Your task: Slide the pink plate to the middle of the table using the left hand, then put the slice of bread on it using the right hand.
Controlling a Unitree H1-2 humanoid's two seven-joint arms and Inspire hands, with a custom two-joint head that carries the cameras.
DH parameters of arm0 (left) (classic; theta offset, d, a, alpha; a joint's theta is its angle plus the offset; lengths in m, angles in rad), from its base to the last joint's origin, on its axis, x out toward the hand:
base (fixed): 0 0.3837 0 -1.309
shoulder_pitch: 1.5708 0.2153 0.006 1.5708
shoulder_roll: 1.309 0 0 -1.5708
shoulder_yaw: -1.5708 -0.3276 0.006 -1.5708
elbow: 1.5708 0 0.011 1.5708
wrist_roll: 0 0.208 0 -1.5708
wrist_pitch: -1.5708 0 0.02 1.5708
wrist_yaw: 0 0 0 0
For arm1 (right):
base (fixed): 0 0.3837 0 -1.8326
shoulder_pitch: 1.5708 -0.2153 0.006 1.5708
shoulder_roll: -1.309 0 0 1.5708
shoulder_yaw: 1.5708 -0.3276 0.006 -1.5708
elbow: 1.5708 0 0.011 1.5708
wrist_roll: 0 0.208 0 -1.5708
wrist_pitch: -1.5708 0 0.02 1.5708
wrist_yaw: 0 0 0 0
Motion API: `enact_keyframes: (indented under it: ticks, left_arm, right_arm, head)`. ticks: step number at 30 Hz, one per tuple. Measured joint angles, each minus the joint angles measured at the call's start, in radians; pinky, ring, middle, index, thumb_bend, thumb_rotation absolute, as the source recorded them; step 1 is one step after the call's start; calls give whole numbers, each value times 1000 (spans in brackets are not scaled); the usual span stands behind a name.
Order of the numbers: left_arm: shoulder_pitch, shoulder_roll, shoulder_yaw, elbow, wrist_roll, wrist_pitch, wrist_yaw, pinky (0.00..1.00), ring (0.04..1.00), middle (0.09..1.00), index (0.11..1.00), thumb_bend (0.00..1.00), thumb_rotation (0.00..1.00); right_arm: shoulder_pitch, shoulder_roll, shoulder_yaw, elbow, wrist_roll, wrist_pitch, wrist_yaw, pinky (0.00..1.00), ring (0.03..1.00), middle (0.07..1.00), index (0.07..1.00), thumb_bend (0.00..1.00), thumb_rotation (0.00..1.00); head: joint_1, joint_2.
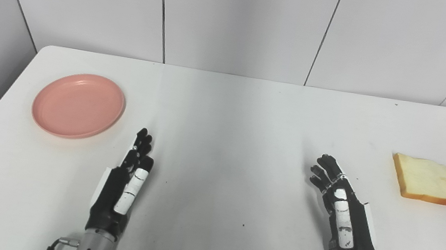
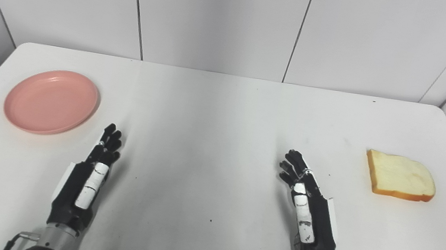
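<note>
The pink plate [image 1: 78, 105] lies flat on the left side of the white table [image 1: 229, 113], with nothing on it. A slice of bread [image 1: 427, 180] with a brown crust lies flat near the right edge. My left hand [image 1: 123, 185] hovers near the table's front, below and right of the plate, fingers stretched out and holding nothing. It is apart from the plate. Over the front right my right hand [image 1: 341, 211] is open too, fingers straight, a good way left of the bread.
White wall panels [image 1: 242, 18] close off the table's far edge. The table's left and right edges run close to the plate and the bread. A broad stretch of bare tabletop lies between the two hands.
</note>
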Motion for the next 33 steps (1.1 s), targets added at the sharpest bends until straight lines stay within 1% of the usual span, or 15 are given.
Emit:
enact_keyframes:
  ticks: [2,3,4,6,7,12,13,15,17,18,21,23,26,30,33]
  left_arm:
    - [0,-4,-1,14,3,-18,2,1000,1000,1000,1000,746,868]
    - [0,-6,-2,25,8,-34,4,1000,1000,1000,1000,745,869]
    - [-1,-7,-2,32,10,-43,6,1000,1000,1000,1000,742,871]
    - [-3,-7,-2,40,10,-50,8,1000,1000,1000,1000,729,868]
    - [-3,-8,-2,42,10,-51,8,1000,1000,1000,1000,723,865]
    - [-11,-11,-2,54,12,-72,8,1000,1000,1000,996,691,853]
    - [-13,-13,-2,58,15,-75,9,1000,1000,1000,994,684,848]
    - [-20,-14,-2,65,16,-81,10,1000,1000,1000,993,662,851]
    - [-24,-14,-2,71,17,-88,14,1000,1000,1000,989,653,851]
    - [-25,-14,-2,73,17,-92,17,1000,1000,1000,988,651,851]
    - [-28,-15,-3,81,20,-108,20,1000,1000,1000,987,653,851]
    - [-29,-15,-4,85,21,-113,22,1000,1000,1000,990,649,862]
    - [-32,-15,-6,90,38,-119,28,1000,1000,1000,986,657,862]
    - [-34,-15,-9,95,53,-144,34,998,1000,1000,988,651,852]
    - [-33,-16,-8,95,51,-149,36,1000,1000,1000,996,651,842]
  right_arm:
    - [-5,-2,0,13,5,-30,8,866,866,878,854,757,898]
    - [-7,-3,0,20,6,-43,10,864,866,878,853,756,898]
    - [-10,-4,0,26,7,-56,11,860,865,877,851,750,894]
    - [-14,-4,0,36,12,-80,18,858,867,877,852,745,891]
    - [-14,-4,0,38,16,-87,22,859,869,878,853,744,891]
    - [-14,-4,0,39,31,-101,28,852,865,875,851,748,892]
    - [-15,-4,0,40,33,-103,28,850,864,874,852,745,891]
    - [-16,-4,0,43,34,-107,28,847,863,870,849,740,890]
    - [-17,-4,1,45,36,-120,29,851,863,866,845,734,885]
    - [-18,-4,1,48,39,-128,29,851,862,865,844,733,884]
    - [-18,-4,1,52,43,-142,29,857,868,868,849,745,884]
    - [-19,-4,1,55,44,-145,29,866,876,874,855,739,883]
    - [-20,-4,1,57,44,-148,29,873,883,881,859,739,884]
    - [-20,-4,1,57,44,-148,29,879,884,883,862,730,892]
    - [-20,-4,1,57,44,-148,29,885,887,883,865,716,898]
  head:
    - [0,0]
    - [9,-26]
    - [9,-26]
    - [32,-71]
    - [32,-71]
    - [52,-130]
    - [54,-134]
    - [67,-176]
    - [68,-177]
    - [74,-192]
    - [81,-207]
    - [92,-235]
    - [103,-249]
    - [110,-258]
    - [107,-249]
